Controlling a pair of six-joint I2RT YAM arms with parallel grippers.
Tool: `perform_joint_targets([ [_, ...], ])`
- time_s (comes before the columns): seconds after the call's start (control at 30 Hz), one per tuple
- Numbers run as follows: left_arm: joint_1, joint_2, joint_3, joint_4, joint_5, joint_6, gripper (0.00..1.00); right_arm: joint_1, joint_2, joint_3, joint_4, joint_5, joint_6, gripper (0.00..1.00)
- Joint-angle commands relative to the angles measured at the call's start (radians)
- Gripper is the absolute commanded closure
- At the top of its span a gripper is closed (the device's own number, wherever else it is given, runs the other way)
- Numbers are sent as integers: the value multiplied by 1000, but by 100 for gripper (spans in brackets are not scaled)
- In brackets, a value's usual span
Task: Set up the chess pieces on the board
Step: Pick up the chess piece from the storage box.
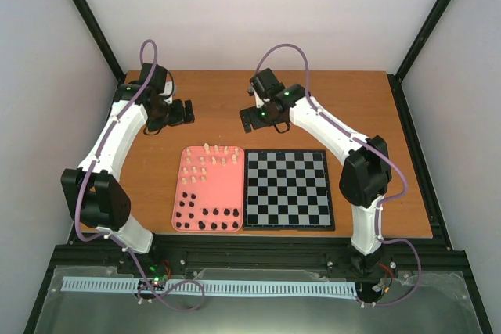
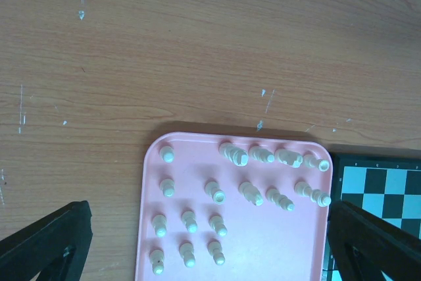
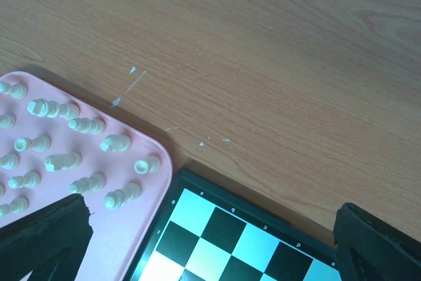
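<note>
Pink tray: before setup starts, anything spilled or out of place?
Nothing stands out: cream pieces and black pieces all sit inside the pink tray. Only small pale scuffs mark the table beyond its far rim.

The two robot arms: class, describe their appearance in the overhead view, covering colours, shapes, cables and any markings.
The left arm and right arm have rounded white links between bulky black joint housings. A thin purple cable loops along each. Small green lights glow on some joints. The left gripper and right gripper are black. No lettering is legible.
</note>
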Motion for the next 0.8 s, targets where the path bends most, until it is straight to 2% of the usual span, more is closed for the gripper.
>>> perform_joint_targets([
  [0.0,-7,-18,8,6,1,7,0,1,-33,-5,10,22,14,0],
  [0.37,-7,-22,7,6,12,4,0,11,-16,17,-5,-29,-51,0],
  [0.5,-7,-23,8,5,15,4,0,27,33,70,-67,-43,-37,10],
  [0.77,-8,-29,-12,0,-21,-3,0,117,86,58,-77,-80,-36,33],
])
